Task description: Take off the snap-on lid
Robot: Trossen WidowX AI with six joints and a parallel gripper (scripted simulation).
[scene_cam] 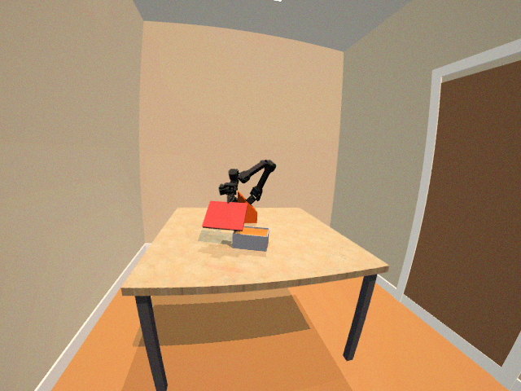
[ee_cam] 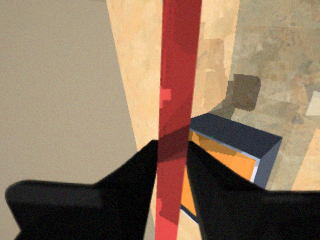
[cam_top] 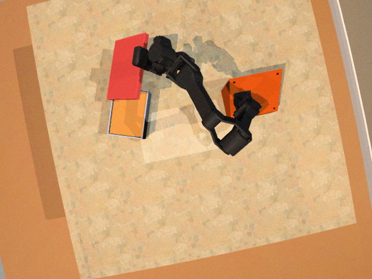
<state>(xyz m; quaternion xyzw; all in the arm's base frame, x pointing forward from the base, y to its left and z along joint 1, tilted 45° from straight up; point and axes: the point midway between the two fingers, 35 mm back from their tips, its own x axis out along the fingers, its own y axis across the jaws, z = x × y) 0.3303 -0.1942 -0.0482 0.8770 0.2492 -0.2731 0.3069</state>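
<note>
The red lid is off the storage box and held in the air, tilted, with its outer face toward the exterior camera. My gripper is shut on one long edge of the lid. In the exterior view the fingertips are hidden behind the lid. The open storage box is dark blue-grey outside and orange inside, and stands upright on the table. In the top view the lid's lower end overlaps the box's far end; the exact height gap cannot be told.
An orange wedge-shaped mount stands under the arm's base, across the table from the box. The table's edge is beyond the lid on the side away from the mount. The lid and arm cast shadows around the box.
</note>
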